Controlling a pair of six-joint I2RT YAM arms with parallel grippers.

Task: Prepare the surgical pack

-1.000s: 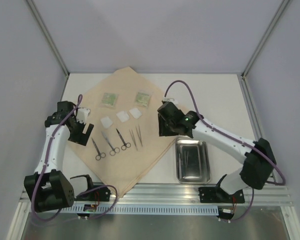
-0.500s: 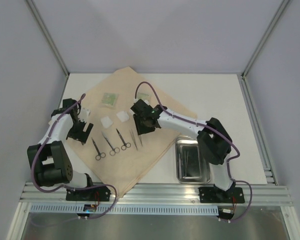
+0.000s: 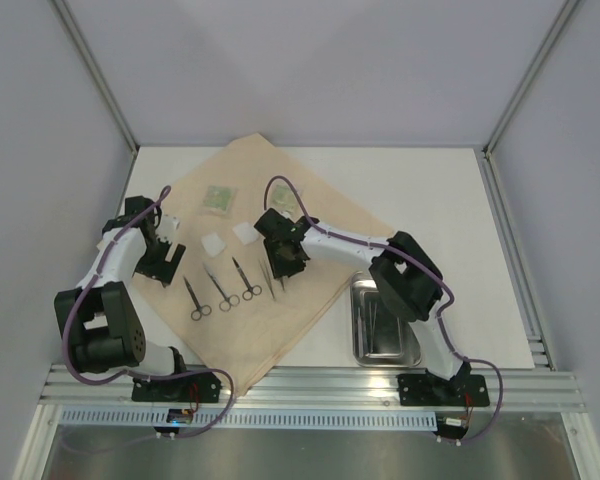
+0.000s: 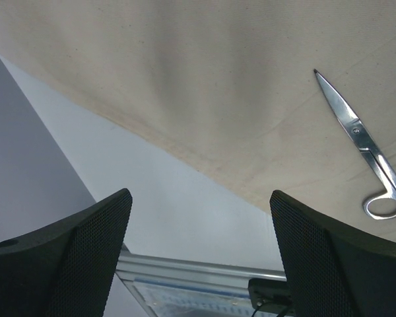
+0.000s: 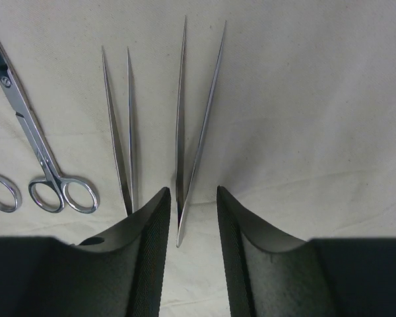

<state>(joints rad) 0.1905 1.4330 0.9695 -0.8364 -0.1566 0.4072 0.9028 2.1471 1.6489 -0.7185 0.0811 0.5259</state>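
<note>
Currently the right end effector, jaws apart, straddles the tweezers; the left end effector gapes wide.

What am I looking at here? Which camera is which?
Two robot arms are bolted at the near edge of the table. The wide picture looks down from above; the other two come from wrist cameras. On a tan cloth lie three scissors, two tweezers, white pads and two green packets; a steel tray sits beside it. The left gripper is open over the cloth's edge, holding nothing. The right gripper straddles the joined end of one pair, not yet closed.
</note>
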